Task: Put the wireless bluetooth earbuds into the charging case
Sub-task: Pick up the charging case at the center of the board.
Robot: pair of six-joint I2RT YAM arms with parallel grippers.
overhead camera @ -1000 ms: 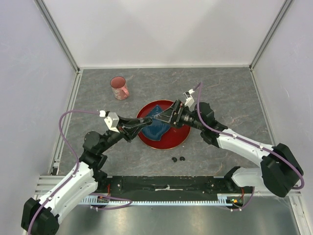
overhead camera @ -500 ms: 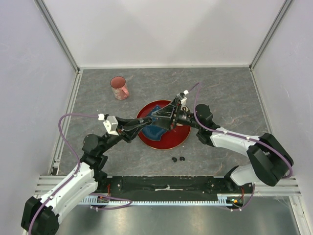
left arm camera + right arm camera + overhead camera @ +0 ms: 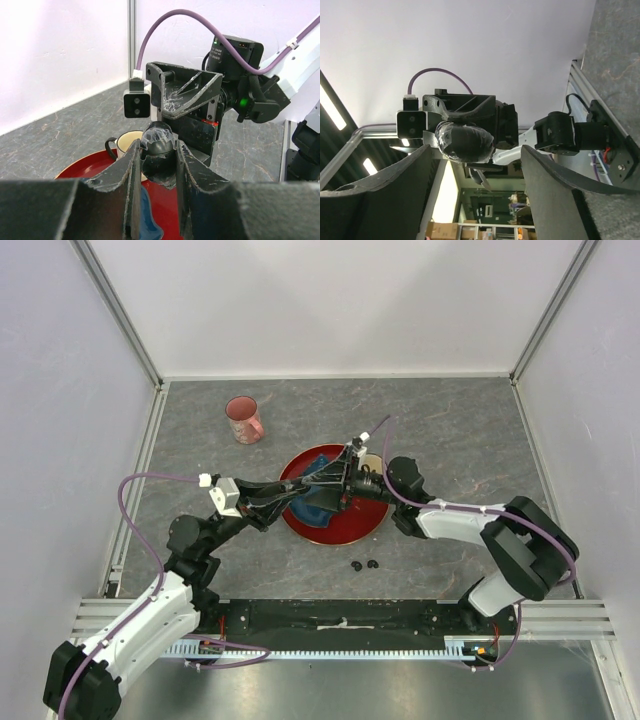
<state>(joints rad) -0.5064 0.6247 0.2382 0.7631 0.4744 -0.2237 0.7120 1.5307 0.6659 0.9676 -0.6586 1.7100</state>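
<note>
Left hand (image 3: 158, 151) clenched on the black charging case (image 3: 158, 142) over the red plate (image 3: 362, 524), right hand (image 3: 476, 150) spread open around it, two earbuds (image 3: 365, 564) near the tabletop's (image 3: 450, 440) near edge.

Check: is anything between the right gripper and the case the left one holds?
Nothing visible. The right gripper faces the charging case directly, jaws open; the left gripper is shut on it above the red plate.

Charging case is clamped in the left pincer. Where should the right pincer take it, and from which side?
Probably take the charging case by its rounded end standing clear above the left pincer, coming head-on from opposite that wrist: its lower sides are covered by that grip.
</note>
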